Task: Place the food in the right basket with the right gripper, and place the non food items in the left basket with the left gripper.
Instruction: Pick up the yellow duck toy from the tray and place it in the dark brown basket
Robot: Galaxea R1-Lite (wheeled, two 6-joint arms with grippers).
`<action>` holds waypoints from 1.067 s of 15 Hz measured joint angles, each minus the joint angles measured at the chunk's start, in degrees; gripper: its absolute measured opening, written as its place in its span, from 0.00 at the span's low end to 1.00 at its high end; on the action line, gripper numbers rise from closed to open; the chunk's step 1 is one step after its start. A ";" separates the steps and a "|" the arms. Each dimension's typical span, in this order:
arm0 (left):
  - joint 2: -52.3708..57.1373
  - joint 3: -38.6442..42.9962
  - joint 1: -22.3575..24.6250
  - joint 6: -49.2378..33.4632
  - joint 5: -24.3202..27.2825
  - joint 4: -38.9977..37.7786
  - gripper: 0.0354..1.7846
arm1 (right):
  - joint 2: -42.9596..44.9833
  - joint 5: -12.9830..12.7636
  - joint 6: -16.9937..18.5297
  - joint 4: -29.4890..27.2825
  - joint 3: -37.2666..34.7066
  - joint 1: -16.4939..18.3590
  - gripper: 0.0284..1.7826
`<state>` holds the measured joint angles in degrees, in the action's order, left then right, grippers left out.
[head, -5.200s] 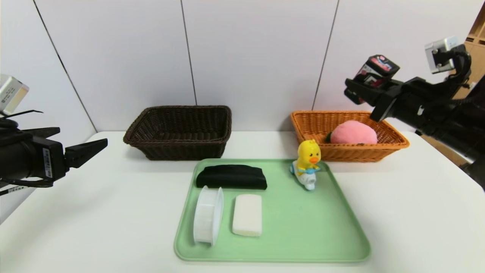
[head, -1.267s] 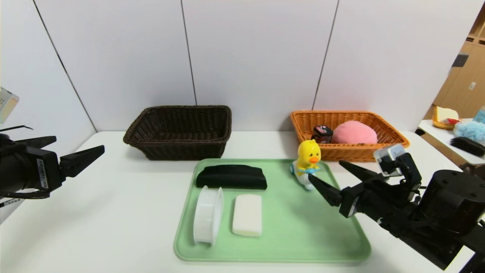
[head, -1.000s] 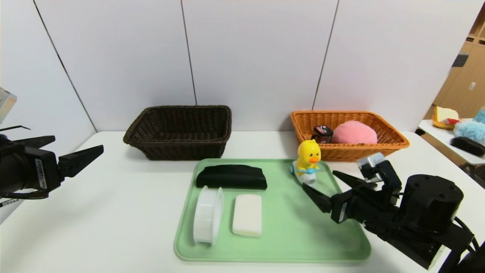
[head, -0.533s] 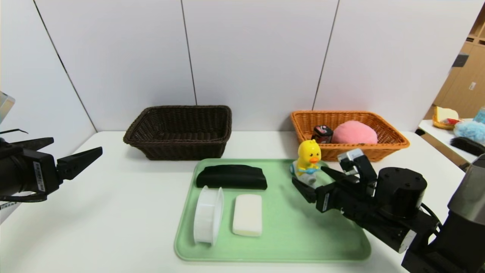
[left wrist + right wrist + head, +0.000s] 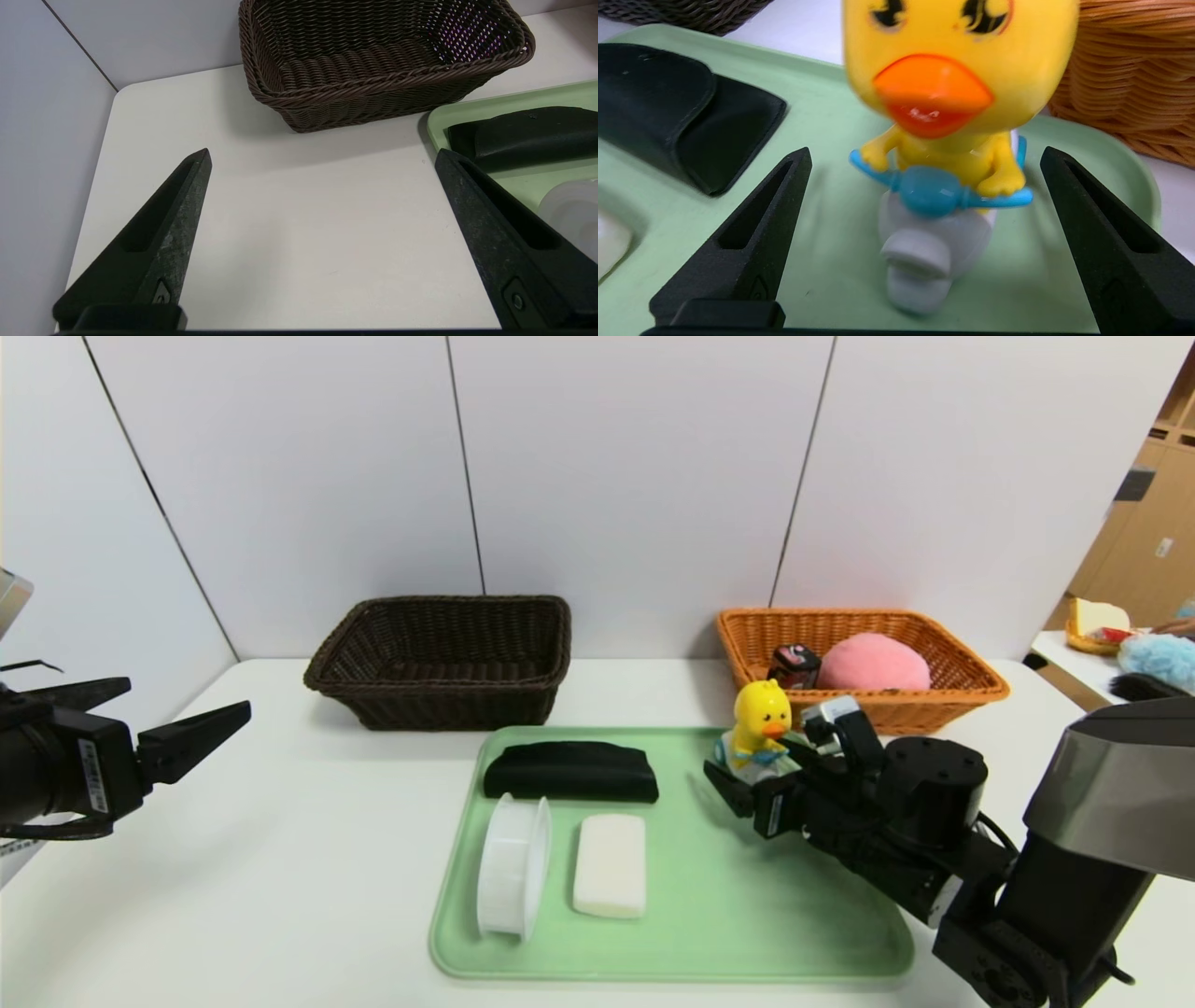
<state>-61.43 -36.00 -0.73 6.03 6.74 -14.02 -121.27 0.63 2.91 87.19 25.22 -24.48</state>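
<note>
The yellow duck toy (image 5: pixel 761 719) on its white-blue scooter stands at the far right corner of the green tray (image 5: pixel 747 915). My right gripper (image 5: pixel 754 761) is open, low over the tray, one finger on each side of the duck (image 5: pixel 943 140) without touching it. The pink peach (image 5: pixel 873 663) and the black canister (image 5: pixel 794 665) lie in the orange-tan basket (image 5: pixel 962 683). The black pouch (image 5: pixel 569 772), the white round container (image 5: pixel 512 877) and the white bar (image 5: pixel 610 864) lie on the tray. My left gripper (image 5: pixel 187 695) is open and empty at the far left, short of the dark brown basket (image 5: pixel 439 658).
Both baskets stand at the back against the white wall. The orange basket's wall (image 5: pixel 1134 70) is close behind the duck. A side table (image 5: pixel 1148 663) with other objects stands off to the right. Bare tabletop (image 5: pixel 303 224) lies under the left gripper.
The right arm left the canister in the orange basket, came down and moved left along the tray until its open fingers flank the duck. The left arm has barely moved.
</note>
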 joint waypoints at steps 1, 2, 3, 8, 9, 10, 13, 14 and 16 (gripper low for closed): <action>0.10 0.09 0.02 -0.02 0.00 0.02 0.94 | -0.65 -0.01 0.02 0.00 0.73 0.10 0.95; 0.18 0.11 0.02 -0.02 0.00 0.02 0.94 | -1.27 -0.01 0.02 0.00 1.32 0.37 0.95; 0.22 0.12 0.02 -0.02 0.00 0.02 0.94 | -1.83 0.00 -0.05 0.00 1.69 0.56 0.95; 0.29 0.12 0.05 0.16 0.00 -0.01 0.94 | -4.02 0.13 -0.27 0.00 3.49 1.48 0.92; 0.29 0.12 0.05 0.16 0.01 0.00 0.94 | -4.02 0.10 -0.13 -0.04 3.85 1.57 0.79; 0.29 0.12 0.05 0.16 0.00 0.00 0.94 | -4.04 0.07 -0.16 -0.06 3.91 1.57 0.71; 0.33 0.12 0.05 0.16 0.00 -0.01 0.94 | -4.04 0.00 -0.20 0.02 3.77 1.57 0.53; 0.35 0.12 0.05 0.16 0.00 -0.01 0.94 | -4.04 -0.01 -0.20 0.05 3.69 1.57 0.52; 0.38 0.12 0.05 0.16 0.00 0.00 0.94 | -4.02 -0.04 -0.20 0.18 3.24 1.57 0.50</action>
<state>-61.05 -35.88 -0.68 6.19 6.74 -14.02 -125.29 0.60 2.72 87.37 28.47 -22.91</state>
